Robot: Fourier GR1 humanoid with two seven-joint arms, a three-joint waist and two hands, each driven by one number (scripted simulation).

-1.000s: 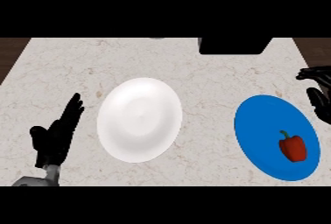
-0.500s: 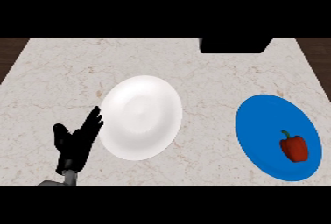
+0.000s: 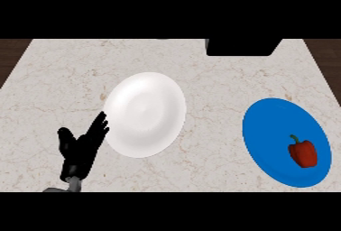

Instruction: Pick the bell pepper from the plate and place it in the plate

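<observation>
The red bell pepper (image 3: 303, 151) lies on the blue plate (image 3: 266, 131) at the right side of the marble counter (image 3: 60, 90), sitting toward that plate's right half with its green stem pointing up and away. A white plate (image 3: 145, 113) rests near the middle of the counter, well apart from the blue one. The left hand (image 3: 80, 149) shows at the lower left, fingers straight and spread, holding nothing; its fingertips reach up just beside the white plate's lower left rim. The pepper is far off to the right of this hand, with the whole white plate between them. A dark box (image 3: 241, 47) stands at the counter's far edge.
</observation>
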